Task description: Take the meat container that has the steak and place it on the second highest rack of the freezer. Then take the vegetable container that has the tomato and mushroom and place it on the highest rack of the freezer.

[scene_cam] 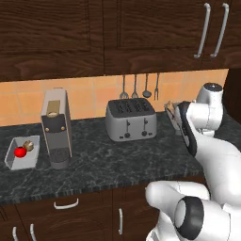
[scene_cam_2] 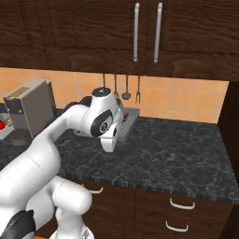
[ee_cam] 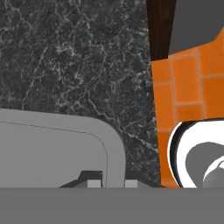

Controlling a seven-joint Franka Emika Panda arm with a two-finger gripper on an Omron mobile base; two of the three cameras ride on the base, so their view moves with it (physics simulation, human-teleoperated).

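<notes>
We see the gripper [ee_cam: 109,183] closed on the rim of the grey meat container [ee_cam: 52,148], held level; no legible writing appears.

Black white-veined marble worktop [scene_cam: 117,160], orange tiled backsplash [scene_cam: 89,96], dark brown wooden cabinets [scene_cam: 52,33], silver-grey toaster [scene_cam: 131,119], bright red tomato [scene_cam: 20,152], brownish-tan mushroom [scene_cam: 29,146], pale grey container [scene_cam: 14,162]

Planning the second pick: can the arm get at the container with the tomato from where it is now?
Probably not without a wide swing: the gripper, shut, sits right of the toaster, while the container lies beyond the coffee machine.
</notes>
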